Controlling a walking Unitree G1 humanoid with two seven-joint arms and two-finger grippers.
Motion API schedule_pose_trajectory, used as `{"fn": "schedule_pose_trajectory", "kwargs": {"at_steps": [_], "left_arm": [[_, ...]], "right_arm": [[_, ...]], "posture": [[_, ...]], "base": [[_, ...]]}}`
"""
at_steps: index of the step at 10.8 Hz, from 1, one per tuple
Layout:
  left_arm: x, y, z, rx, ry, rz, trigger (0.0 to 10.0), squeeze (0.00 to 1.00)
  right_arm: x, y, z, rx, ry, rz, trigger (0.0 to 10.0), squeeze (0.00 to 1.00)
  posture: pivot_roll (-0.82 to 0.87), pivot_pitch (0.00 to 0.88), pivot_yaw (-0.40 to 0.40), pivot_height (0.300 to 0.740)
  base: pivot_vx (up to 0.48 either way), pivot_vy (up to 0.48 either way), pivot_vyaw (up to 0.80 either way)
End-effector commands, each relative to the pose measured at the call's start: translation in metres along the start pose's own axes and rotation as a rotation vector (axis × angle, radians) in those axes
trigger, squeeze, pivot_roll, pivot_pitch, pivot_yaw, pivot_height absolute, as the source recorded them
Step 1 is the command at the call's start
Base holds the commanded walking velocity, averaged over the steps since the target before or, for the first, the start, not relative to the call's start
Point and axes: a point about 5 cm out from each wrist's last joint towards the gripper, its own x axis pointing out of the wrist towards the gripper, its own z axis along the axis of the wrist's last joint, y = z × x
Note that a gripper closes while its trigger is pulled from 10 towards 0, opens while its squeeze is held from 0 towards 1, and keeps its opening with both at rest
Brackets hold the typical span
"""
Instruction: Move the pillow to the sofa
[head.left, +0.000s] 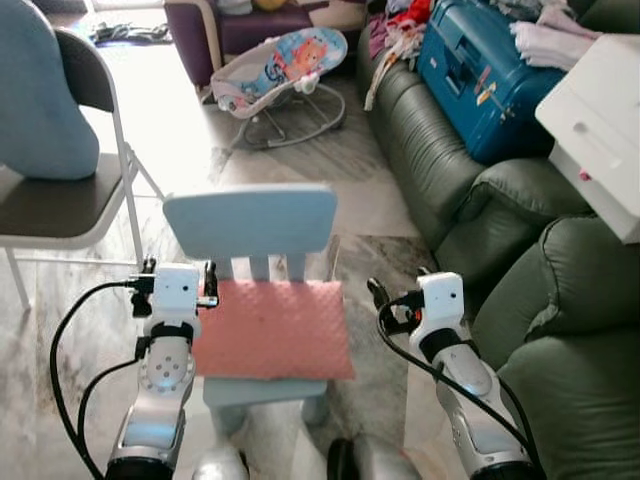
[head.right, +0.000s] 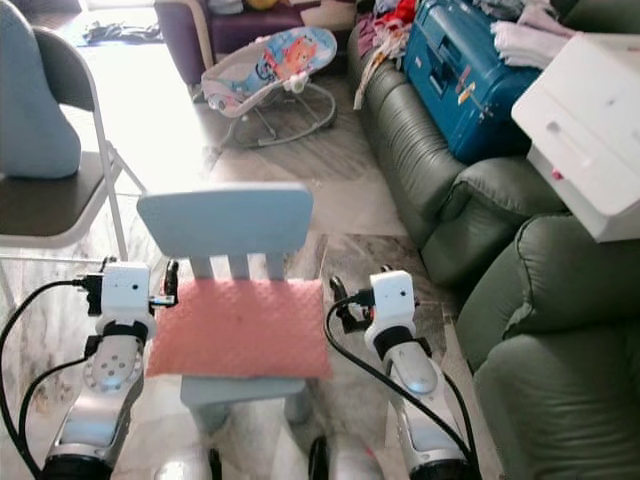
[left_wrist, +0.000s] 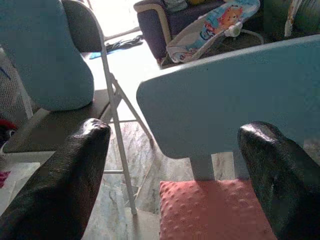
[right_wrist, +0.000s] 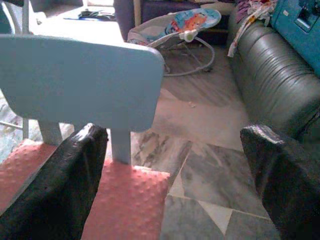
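Observation:
A salmon-pink dimpled pillow (head.left: 272, 328) lies flat on the seat of a small light-blue child's chair (head.left: 250, 220) right in front of me. My left gripper (head.left: 180, 266) is open at the pillow's left edge, level with its back corner; the left wrist view has that corner (left_wrist: 210, 210) between the fingers (left_wrist: 65, 180). On the other side, my right gripper (head.left: 400, 285) is open just off the pillow's right edge, and nothing lies between its fingers (right_wrist: 280, 175). Neither gripper holds anything. The dark green leather sofa (head.left: 520, 260) runs along my right.
On the sofa's far end lie a blue suitcase (head.left: 490, 70) and clothes; a white box (head.left: 600, 130) hangs over its arm. A folding chair (head.left: 60, 205) with a pale blue cushion (head.left: 35, 100) stands on my left. A baby bouncer (head.left: 285, 70) and a purple armchair (head.left: 230, 30) stand beyond.

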Motion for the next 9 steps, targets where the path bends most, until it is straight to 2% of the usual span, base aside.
{"fn": "schedule_pose_trajectory", "kwargs": {"at_steps": [1, 3, 8, 9], "left_arm": [[-0.0005, 0.0012, 0.0008, 0.013, 0.0, 0.008, 10.0, 0.0], [-0.0003, -0.0012, 0.0007, 0.008, 0.002, 0.005, 10.0, 0.0], [0.0044, -0.002, 0.0042, 0.027, -0.012, 0.02, 10.0, 0.0], [0.0048, -0.0029, 0.0039, 0.028, -0.01, 0.018, 10.0, 0.0]], "right_arm": [[-0.0022, -0.0007, -0.0003, 0.005, 0.004, -0.002, 10.0, 0.0], [-0.002, -0.0017, 0.0007, 0.008, 0.0, -0.002, 10.0, 0.0], [-0.0018, 0.0015, 0.0026, 0.032, -0.007, 0.024, 10.0, 0.0], [-0.0015, 0.0014, 0.0034, 0.011, -0.006, 0.033, 10.0, 0.0]], "posture": [[0.01, 0.108, -0.046, 0.651], [0.0, 0.11, -0.048, 0.632], [0.0, 0.108, -0.054, 0.632], [0.0, 0.108, -0.054, 0.632]], "base": [[0.0, 0.0, 0.0], [0.0, 0.0, 0.0], [0.0, 0.0, 0.0], [0.0, 0.0, 0.0]]}}
